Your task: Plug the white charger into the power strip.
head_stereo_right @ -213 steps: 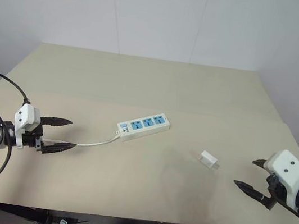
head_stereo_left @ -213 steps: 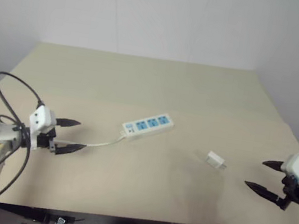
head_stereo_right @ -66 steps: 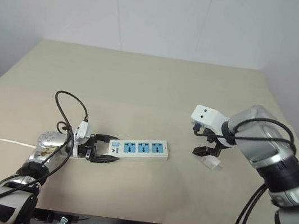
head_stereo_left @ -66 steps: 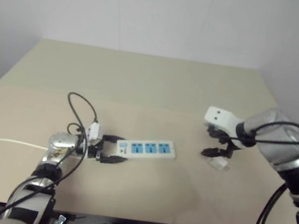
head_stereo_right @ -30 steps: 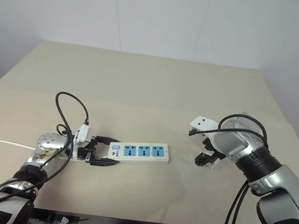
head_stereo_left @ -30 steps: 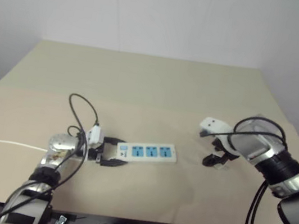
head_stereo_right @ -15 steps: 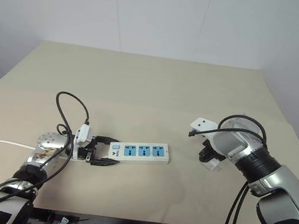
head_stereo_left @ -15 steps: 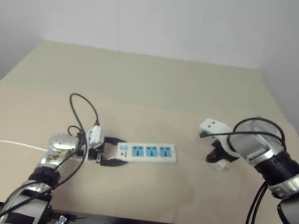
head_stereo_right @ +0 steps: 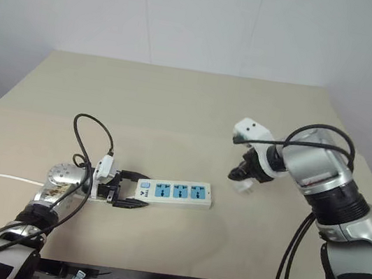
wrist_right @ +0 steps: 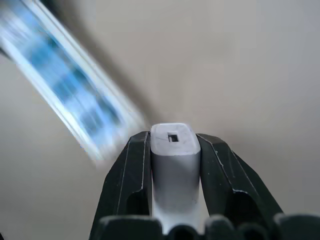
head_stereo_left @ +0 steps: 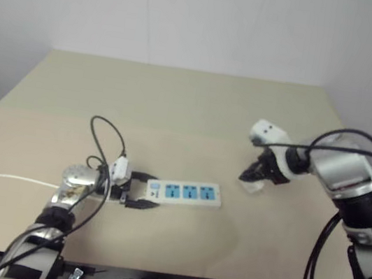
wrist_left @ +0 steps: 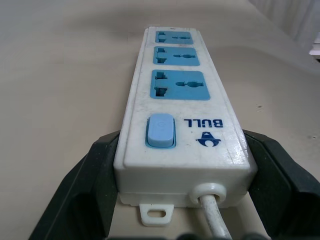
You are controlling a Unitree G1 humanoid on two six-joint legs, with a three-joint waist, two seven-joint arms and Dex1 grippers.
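Observation:
The power strip point(head_stereo_left: 185, 192) lies flat on the beige table, a white bar with three blue sockets and a blue switch point(wrist_left: 161, 130) at its corded end. My left gripper point(head_stereo_left: 141, 192) is shut on that switch end, one black finger point(wrist_left: 87, 195) on each long side. The white charger point(wrist_right: 173, 165) hangs above the table to the right of the strip, clamped between the two black fingers of my right gripper point(head_stereo_left: 251, 179), which is shut on it. In the right wrist view the strip point(wrist_right: 65, 85) shows as a blurred streak beyond the charger.
The strip's thin white cord point(head_stereo_left: 3, 175) runs off toward the table's left edge. A black cable point(head_stereo_left: 105, 137) loops above my left wrist. The table point(head_stereo_left: 177, 103) is bare toward the wall behind it.
My right gripper has closed on the white charger, lifted it off the table and carried it left toward the strip. The left gripper keeps its hold on the strip's end.

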